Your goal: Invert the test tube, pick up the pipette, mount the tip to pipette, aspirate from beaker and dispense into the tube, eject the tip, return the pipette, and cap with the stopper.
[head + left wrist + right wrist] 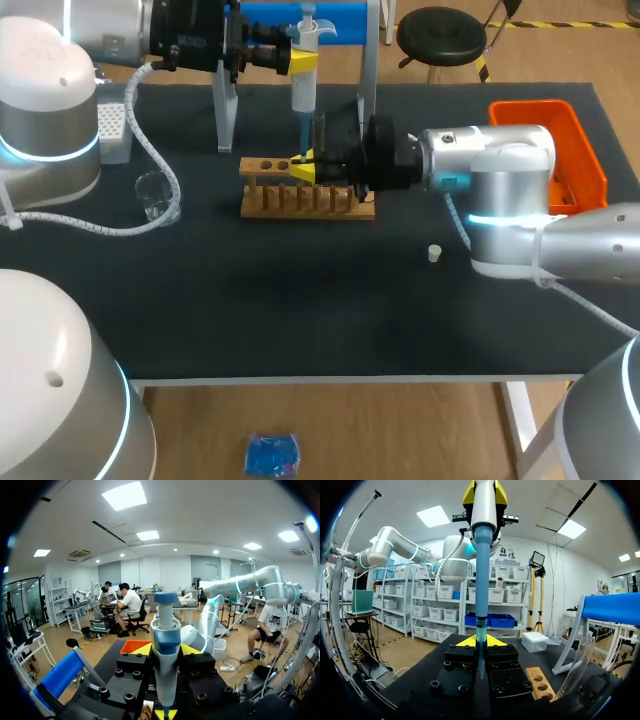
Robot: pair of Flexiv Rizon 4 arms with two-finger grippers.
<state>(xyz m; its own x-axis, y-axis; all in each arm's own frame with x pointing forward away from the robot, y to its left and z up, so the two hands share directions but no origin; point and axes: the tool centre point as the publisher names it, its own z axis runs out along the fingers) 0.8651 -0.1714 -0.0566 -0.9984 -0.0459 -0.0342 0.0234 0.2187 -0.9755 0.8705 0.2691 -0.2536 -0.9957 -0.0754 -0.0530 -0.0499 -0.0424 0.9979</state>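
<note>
- You are looking down on a black-topped table [300,320] that is standing on a white frame [520,420].
- A pale wooden floor [400,430] is showing beneath its near edge.
- Bright ceiling panels [125,495] are lighting the white-walled room.

No readable text, number or label is showing on the pipette [303,95], the wooden rack [270,200] or the table [300,320].
</note>
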